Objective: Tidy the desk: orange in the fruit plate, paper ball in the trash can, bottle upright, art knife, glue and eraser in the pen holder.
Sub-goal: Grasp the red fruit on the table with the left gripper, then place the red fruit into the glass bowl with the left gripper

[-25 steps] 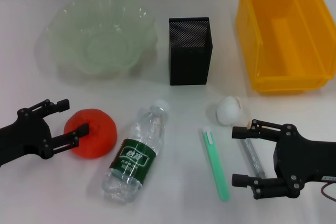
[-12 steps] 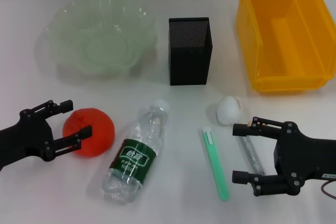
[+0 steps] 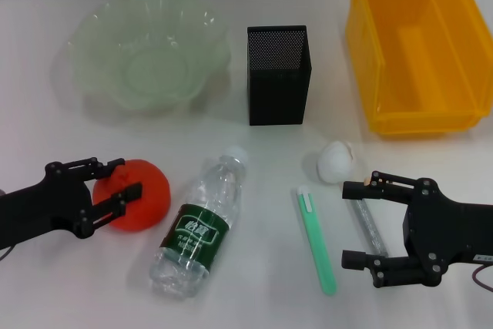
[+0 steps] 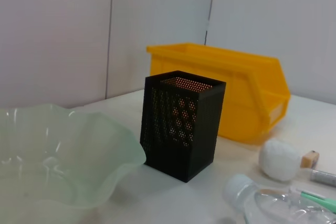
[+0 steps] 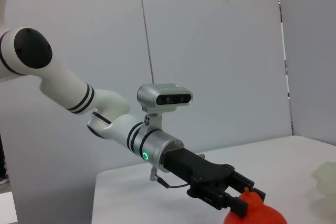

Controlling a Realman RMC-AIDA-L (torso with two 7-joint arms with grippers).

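Orange step: left gripper (image 3: pixel 115 177), jaws spread, straddles the round red-orange orange (image 3: pixel 140 195) near the bench's front-left edge. Next: close, lift, carry to the ruffled pale-green fruit plate (image 3: pixel 92 30) back-left. Right gripper (image 3: pixel 353 223) idle front-right, jaws spread.

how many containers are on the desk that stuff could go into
3. The fruit plate sits far left, the pen holder stands in the middle, and the trash can is far right. None seems hidden.
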